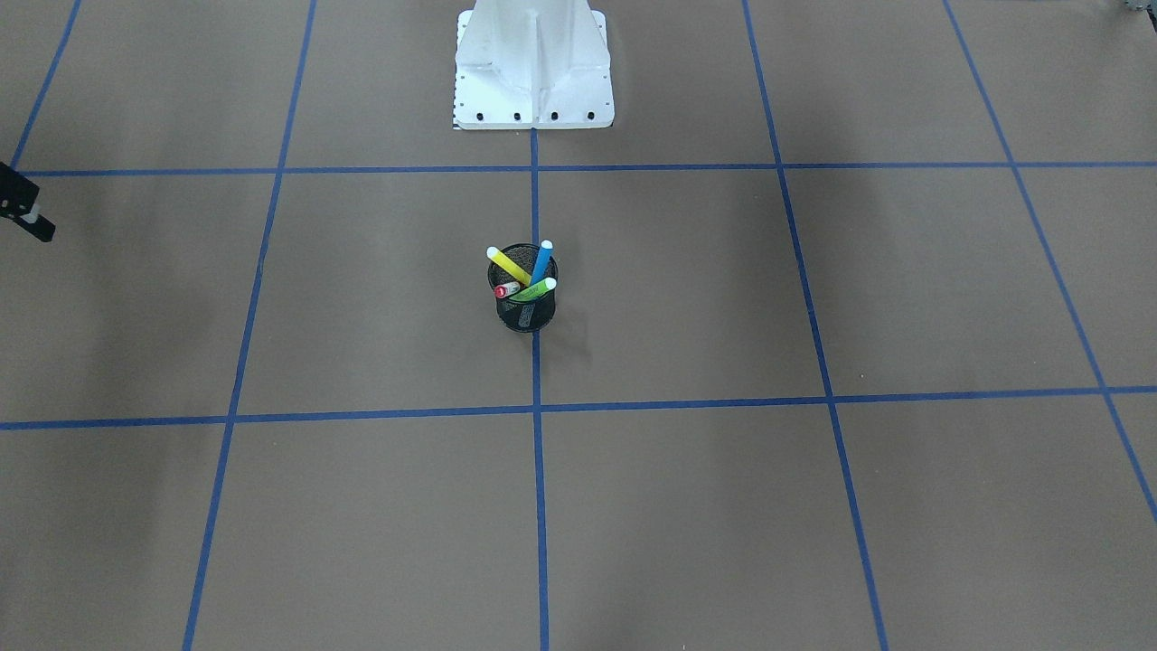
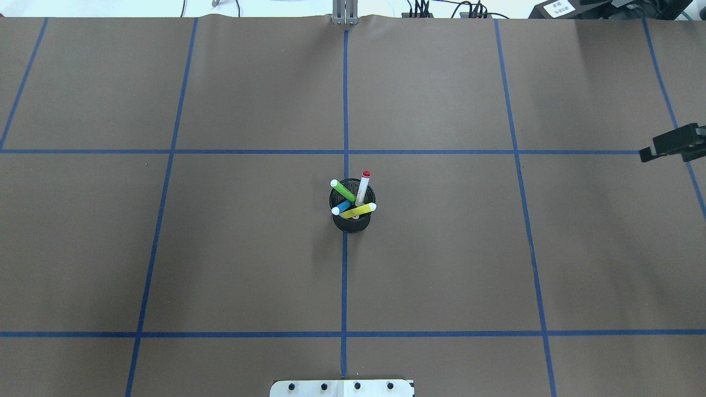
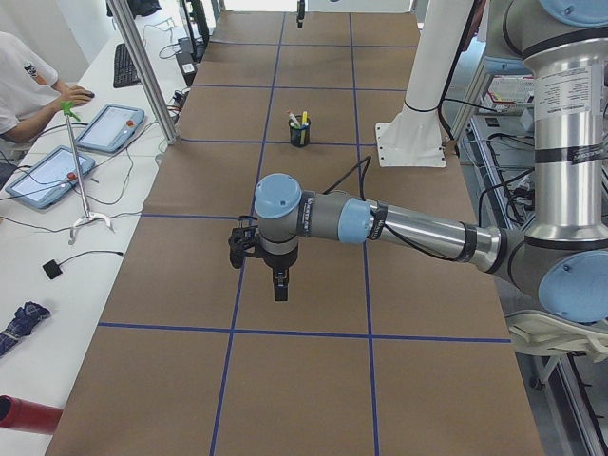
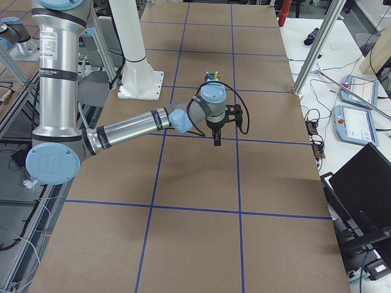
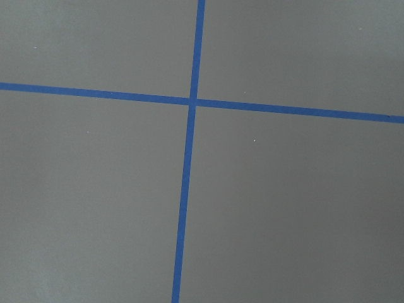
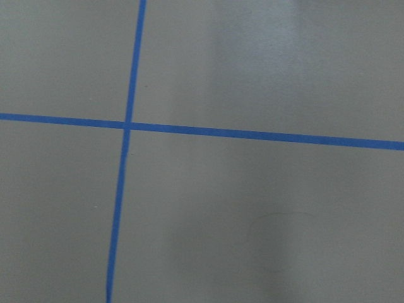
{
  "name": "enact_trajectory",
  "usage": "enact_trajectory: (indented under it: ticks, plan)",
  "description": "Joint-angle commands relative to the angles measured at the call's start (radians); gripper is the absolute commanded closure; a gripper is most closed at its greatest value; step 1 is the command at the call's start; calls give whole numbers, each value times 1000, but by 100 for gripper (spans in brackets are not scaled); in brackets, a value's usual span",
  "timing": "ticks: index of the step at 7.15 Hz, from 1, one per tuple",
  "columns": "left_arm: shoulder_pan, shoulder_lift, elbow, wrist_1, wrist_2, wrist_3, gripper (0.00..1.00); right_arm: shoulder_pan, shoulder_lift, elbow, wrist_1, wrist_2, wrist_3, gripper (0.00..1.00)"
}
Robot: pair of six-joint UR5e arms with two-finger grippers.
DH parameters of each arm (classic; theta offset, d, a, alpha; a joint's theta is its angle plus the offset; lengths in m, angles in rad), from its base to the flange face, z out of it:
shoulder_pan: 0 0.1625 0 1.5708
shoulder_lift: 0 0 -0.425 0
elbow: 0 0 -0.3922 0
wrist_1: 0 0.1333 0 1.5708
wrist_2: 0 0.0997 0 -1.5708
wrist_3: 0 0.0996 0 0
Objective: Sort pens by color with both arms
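Observation:
Four pens stand in a black mesh cup [image 1: 526, 313] at the table's middle: yellow [image 1: 509, 267], blue [image 1: 540, 262], green [image 1: 533, 291] and red [image 1: 506, 290]. The overhead view shows the same cup [image 2: 351, 223] with green [image 2: 343, 191], red [image 2: 362, 188], blue [image 2: 342, 208] and yellow [image 2: 358, 210]. My right gripper [image 2: 644, 155] hangs at the table's far right edge, well away from the cup, with fingers open and empty; it also shows in the front view [image 1: 43, 233]. My left gripper [image 3: 280, 290] shows only in the exterior left view, far from the cup; it is empty, but I cannot tell whether it is open or closed.
Blue tape lines divide the brown table into squares. The white mounting base [image 1: 533, 72] stands at the robot's side of the table. A person with tablets [image 3: 109, 128] sits beside the table on the operators' side. A laptop [image 4: 366, 183] is at the other end.

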Motion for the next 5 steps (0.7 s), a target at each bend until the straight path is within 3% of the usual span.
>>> enact_trajectory:
  ticks: [1, 3, 4, 5]
  plan:
    - [4, 0, 0, 0, 0, -1, 0, -159, 110, 62, -6, -75, 196, 6]
    - [6, -1, 9, 0, 0, 1, 0, -343, 256, 81, -33, -195, 435, 2]
    - [6, -1, 9, 0, 0, 1, 0, -426, 392, 80, -170, -244, 521, 2]
    - [6, -1, 9, 0, 0, 1, 0, -527, 534, 80, -336, -378, 540, 1]
